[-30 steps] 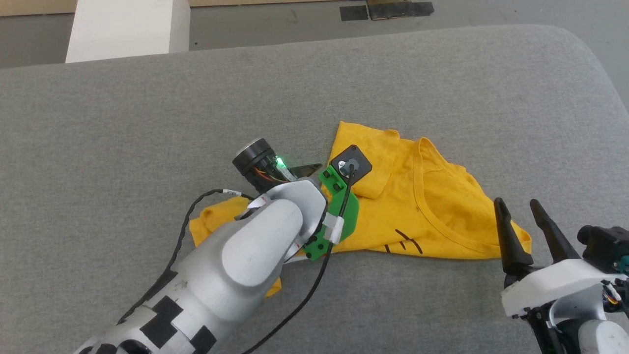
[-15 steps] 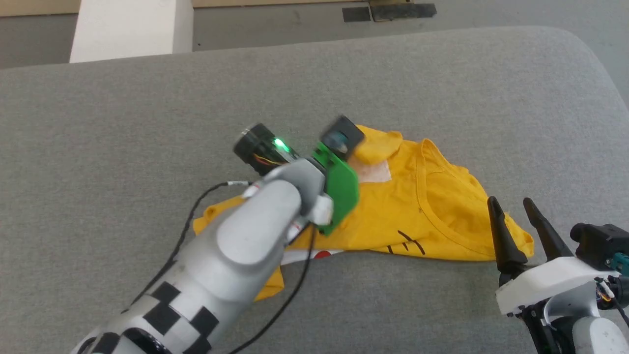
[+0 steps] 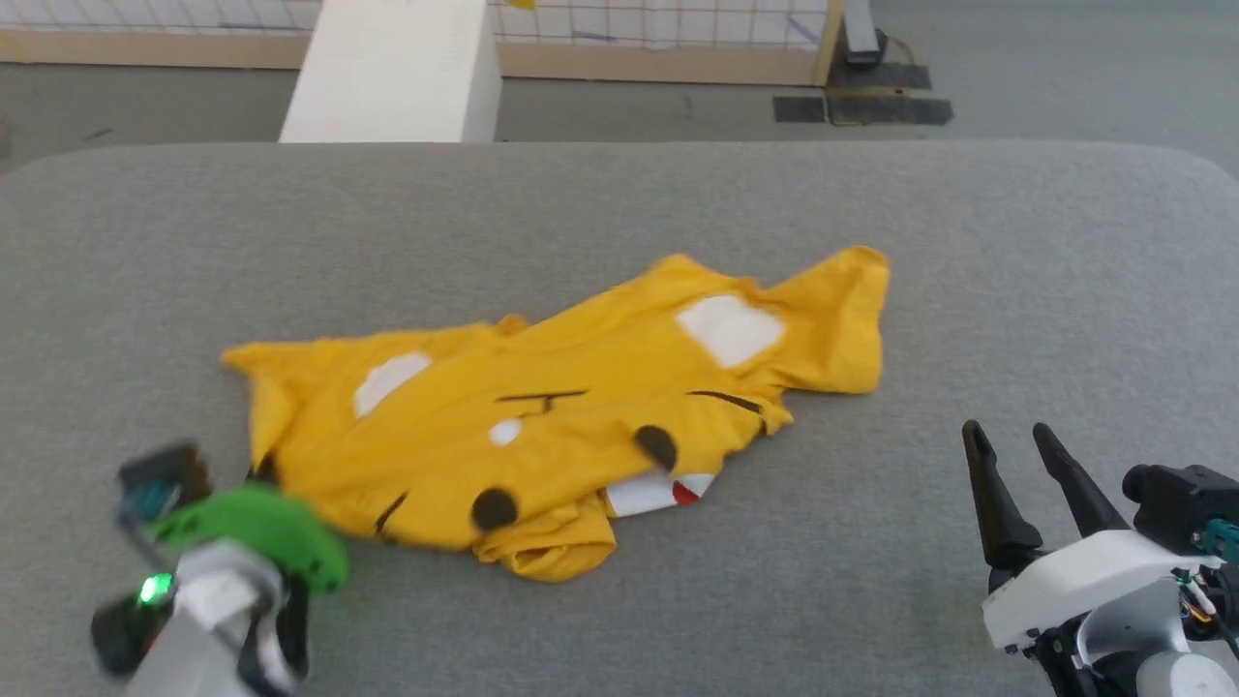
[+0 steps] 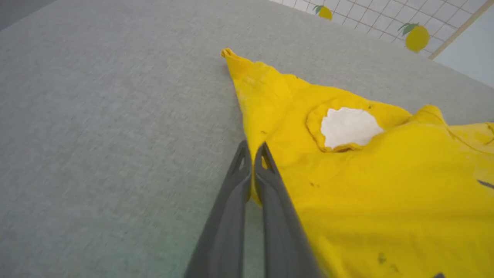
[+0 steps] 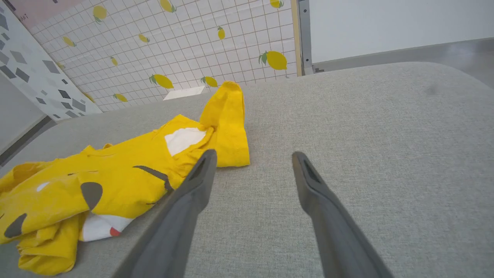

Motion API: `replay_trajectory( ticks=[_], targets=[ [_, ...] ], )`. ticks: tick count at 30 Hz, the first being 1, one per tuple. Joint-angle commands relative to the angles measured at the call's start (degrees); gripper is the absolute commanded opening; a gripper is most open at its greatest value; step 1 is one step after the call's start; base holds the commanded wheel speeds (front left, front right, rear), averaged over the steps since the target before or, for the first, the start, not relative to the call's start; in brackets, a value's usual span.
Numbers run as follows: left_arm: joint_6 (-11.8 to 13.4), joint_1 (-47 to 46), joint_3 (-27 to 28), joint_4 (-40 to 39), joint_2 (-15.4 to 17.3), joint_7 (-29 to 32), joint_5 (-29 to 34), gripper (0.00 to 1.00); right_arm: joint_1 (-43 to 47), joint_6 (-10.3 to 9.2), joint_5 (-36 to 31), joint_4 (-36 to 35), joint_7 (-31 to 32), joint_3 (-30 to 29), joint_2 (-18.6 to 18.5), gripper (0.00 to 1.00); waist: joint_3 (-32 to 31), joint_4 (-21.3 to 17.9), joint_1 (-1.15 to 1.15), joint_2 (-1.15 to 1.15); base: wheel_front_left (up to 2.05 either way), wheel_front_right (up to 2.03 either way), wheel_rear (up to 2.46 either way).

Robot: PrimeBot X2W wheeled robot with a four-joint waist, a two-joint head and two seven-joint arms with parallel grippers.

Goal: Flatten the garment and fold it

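The flattening step is judged to be in hand; no fold has been made yet. The garment (image 3: 581,407) is spread crookedly across the middle of the grey surface (image 3: 968,252), drawn out from left to right, with its near edge bunched into a roll and a sleeve lifted at the far right. The left end effector (image 4: 252,148) is clenched on the garment's left edge, and yellow cloth is seen pinched between its fingers. The right end effector (image 3: 1009,433) is held released above bare surface at the near right, apart from the cloth.

For the next move, a second hold on the right end is probably called for, so that the cloth can be drawn taut between both arms and the bunched near edge laid out.

No brand, label or readable writing is made out. Only a print of white patches (image 3: 728,329), black ovals (image 3: 495,506) and a red spot (image 3: 683,494) is shown.
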Motion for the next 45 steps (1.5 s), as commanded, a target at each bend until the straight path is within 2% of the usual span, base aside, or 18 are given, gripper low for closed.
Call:
replay_trajectory(
  ticks=[1, 4, 6, 7, 8, 9, 15, 19, 24, 27, 30, 33, 39, 45],
  targets=[
    [0.6, 2.8, 1.0, -0.9, 0.5, -0.7, -1.2, 0.0, 0.6, -0.08, -0.4, -0.5, 0.4, 0.0, 0.0, 1.0, -1.2, 2.0, 0.0, 0.0, 0.0, 0.0, 0.0],
    [1.4, 8.9, 2.7, -3.1, 0.8, -1.9, -2.8, 0.0, 1.1, -0.08, -0.8, -1.3, 1.2, -0.2, 0.0, 1.0, -1.5, 3.5, 0.0, 0.0, 0.0, 0.0, 0.0],
    [1.1, 11.5, 2.9, -4.6, 0.4, -2.5, -3.6, 0.0, 1.4, -0.08, -1.1, -1.6, 1.7, -0.3, 0.0, 1.0, -1.7, 4.4, 0.0, 0.0, 0.0, 0.0, 0.0],
    [0.6, 12.4, 3.1, -5.2, 0.0, -2.8, -4.2, 0.29, 1.5, -0.08, -1.2, -1.7, 2.0, -0.3, 0.0, 1.0, -1.7, 4.8, 0.0, 0.0, 0.0, 0.0, 0.0],
    [-0.1, 13.3, 3.8, -6.0, -1.1, -3.3, -5.7, 0.78, 1.6, -0.08, -1.2, -1.9, 2.3, -0.3, 0.0, 1.0, -1.9, 5.3, 0.0, 0.0, 0.0, 0.0, 0.0],
    [-0.5, 14.1, 4.0, -6.5, -1.7, -3.7, -6.4, 1.0, 1.6, -0.08, -1.2, -1.9, 2.6, -0.2, 0.0, 1.0, -2.0, 5.5, 0.0, 0.0, 0.0, 0.0, 0.0],
    [-2.4, 16.4, 4.2, -9.7, -3.8, -9.0, -5.7, 1.0, 1.6, -0.08, -1.1, -2.4, 3.6, -0.5, 0.0, 1.0, -2.4, 7.4, 0.0, 0.0, 0.0, 0.0, 0.0],
    [-2.6, 16.7, 5.0, -12.6, -3.6, -11.3, -0.9, 1.0, 1.5, -0.08, -1.0, -3.0, 3.9, -0.9, 0.0, 1.0, -2.0, 8.3, 0.0, 0.0, 0.0, 0.0, 0.0],
    [-3.9, 15.6, 3.4, -14.9, 1.4, -11.0, 5.7, 1.0, 0.8, -0.08, -1.1, -3.8, 4.2, -1.0, 0.0, 1.0, -0.6, 8.8, 0.0, 0.0, 0.0, 0.0, 0.0],
    [-6.5, 12.8, 2.0, -15.3, 5.7, -6.7, 6.9, 1.0, 0.0, -0.08, -1.3, -4.5, 4.4, -0.6, 0.0, 1.0, 1.0, 8.7, 0.0, 0.0, 0.0, 0.0, 0.0],
    [-9.7, 8.8, 1.0, -15.4, 10.2, 0.2, 6.5, 1.0, -1.1, -0.08, -1.6, -5.4, 4.6, -0.1, 0.0, 1.0, 3.4, 8.0, 0.0, 0.0, 0.0, 0.0, 0.0],
    [-12.1, 5.2, 0.9, -14.8, 13.1, 5.9, 5.0, 1.0, -2.2, -0.08, -1.8, -6.0, 4.8, 0.2, 0.0, 1.0, 6.2, 7.3, 0.0, 0.0, 0.0, 0.0, 0.0],
    [-14.1, -0.1, 2.8, -10.5, 15.2, 15.0, -0.9, 1.0, -4.5, -0.08, -2.1, -6.8, 4.9, 1.0, 0.0, 1.0, 11.6, 5.3, 0.0, 0.0, 0.0, 0.0, 0.0],
    [-15.1, -2.0, 4.9, -7.0, 14.6, 18.0, -5.7, 1.0, -6.0, -0.08, -2.5, -6.5, 4.4, 1.0, 0.0, 1.0, 14.3, 4.0, 0.0, 0.0, 0.0, 0.0, 0.0]
  ],
)
